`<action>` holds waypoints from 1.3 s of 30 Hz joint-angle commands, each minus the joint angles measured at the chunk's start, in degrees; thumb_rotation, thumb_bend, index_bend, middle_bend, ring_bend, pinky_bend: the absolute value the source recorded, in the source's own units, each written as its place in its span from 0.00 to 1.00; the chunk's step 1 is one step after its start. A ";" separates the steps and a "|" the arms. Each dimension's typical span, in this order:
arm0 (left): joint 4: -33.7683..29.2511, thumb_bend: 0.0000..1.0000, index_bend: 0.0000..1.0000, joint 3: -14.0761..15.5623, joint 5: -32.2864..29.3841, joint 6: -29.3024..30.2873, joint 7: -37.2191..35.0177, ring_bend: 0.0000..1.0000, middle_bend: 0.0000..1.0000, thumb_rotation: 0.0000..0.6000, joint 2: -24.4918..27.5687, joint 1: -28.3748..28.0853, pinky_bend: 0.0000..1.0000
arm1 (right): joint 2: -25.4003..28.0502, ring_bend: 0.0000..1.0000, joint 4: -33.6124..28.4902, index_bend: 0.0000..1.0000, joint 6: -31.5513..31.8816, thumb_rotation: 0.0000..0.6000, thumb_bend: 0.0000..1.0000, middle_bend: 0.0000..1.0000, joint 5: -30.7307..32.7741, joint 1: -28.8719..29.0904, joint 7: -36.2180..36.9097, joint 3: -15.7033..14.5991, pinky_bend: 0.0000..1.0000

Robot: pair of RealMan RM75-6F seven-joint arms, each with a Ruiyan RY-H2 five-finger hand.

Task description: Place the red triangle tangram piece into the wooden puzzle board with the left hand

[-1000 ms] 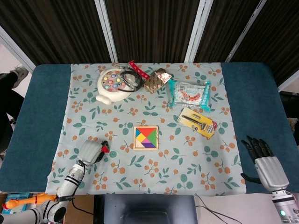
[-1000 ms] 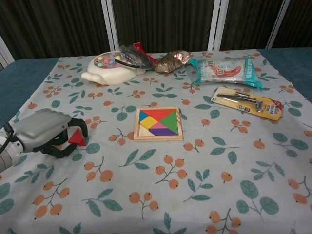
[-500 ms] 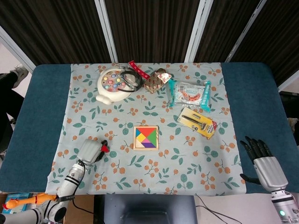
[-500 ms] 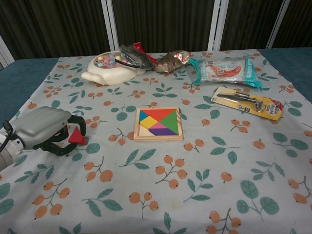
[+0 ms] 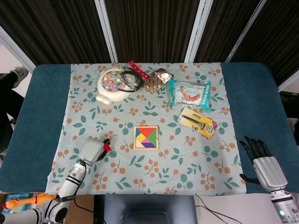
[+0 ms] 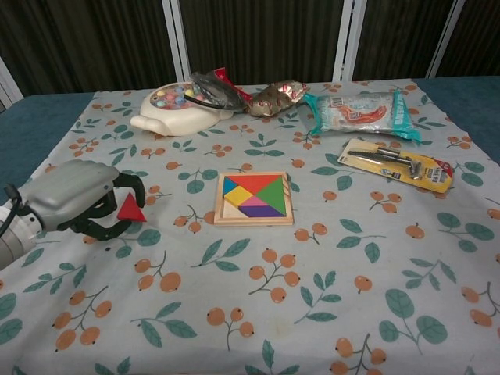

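Observation:
My left hand hovers over the cloth at the left, its dark fingers curled around the red triangle piece, which it pinches just above the table. The wooden puzzle board lies to the right of it, mid-table, with coloured pieces in its frame; a red piece shows in its upper middle. My right hand hangs at the near right edge of the table, fingers spread, holding nothing. The chest view does not show it.
Along the far side sit a white toy with coloured buttons and a black cable, a shiny wrapper, a snack packet and a yellow carded tool. A floral cloth covers the blue table.
The left hand has lifted slightly and moved right toward the board, carrying the red triangle. The right hand stays put.

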 commanded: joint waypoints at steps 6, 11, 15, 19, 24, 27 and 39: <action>-4.31 0.38 0.71 -3.36 -3.49 -2.58 5.69 1.00 1.00 1.00 -1.33 -3.04 1.00 | 0.44 0.00 0.15 0.00 0.39 1.00 0.15 0.00 -0.72 -0.07 1.18 -0.30 0.00; -4.61 0.38 0.70 -5.88 -7.38 -3.94 9.93 1.00 1.00 1.00 -4.03 -5.09 1.00 | 0.78 0.00 0.40 0.00 0.49 1.00 0.15 0.00 -1.41 -0.03 2.09 -0.64 0.00; -4.63 0.38 0.70 -6.93 -9.64 -3.89 12.76 1.00 1.00 1.00 -6.10 -6.13 1.00 | 1.00 0.00 0.61 0.00 0.68 1.00 0.15 0.00 -1.97 -0.02 2.77 -0.87 0.00; -4.78 0.38 0.70 -7.45 -11.57 -2.92 16.52 1.00 1.00 1.00 -8.21 -6.89 1.00 | 1.16 0.00 0.74 0.00 0.74 1.00 0.15 0.00 -2.26 0.00 3.23 -1.02 0.00; -4.81 0.39 0.69 -7.96 -14.72 -2.39 21.24 1.00 1.00 1.00 -10.51 -7.72 1.00 | 1.31 0.00 0.76 0.00 1.08 1.00 0.15 0.00 -2.92 -0.09 3.57 -1.31 0.00; -4.43 0.39 0.69 -8.42 -16.37 -2.37 23.19 1.00 1.00 1.00 -11.87 -8.49 1.00 | 1.42 0.00 0.83 0.00 1.24 1.00 0.15 0.00 -3.19 -0.10 3.92 -1.41 0.00; -4.94 0.39 0.68 -9.11 -19.64 -2.03 27.08 1.00 1.00 1.00 -14.39 -11.06 1.00 | 1.78 0.00 1.14 0.00 1.84 1.00 0.15 0.00 -3.64 -0.32 4.86 -1.66 0.00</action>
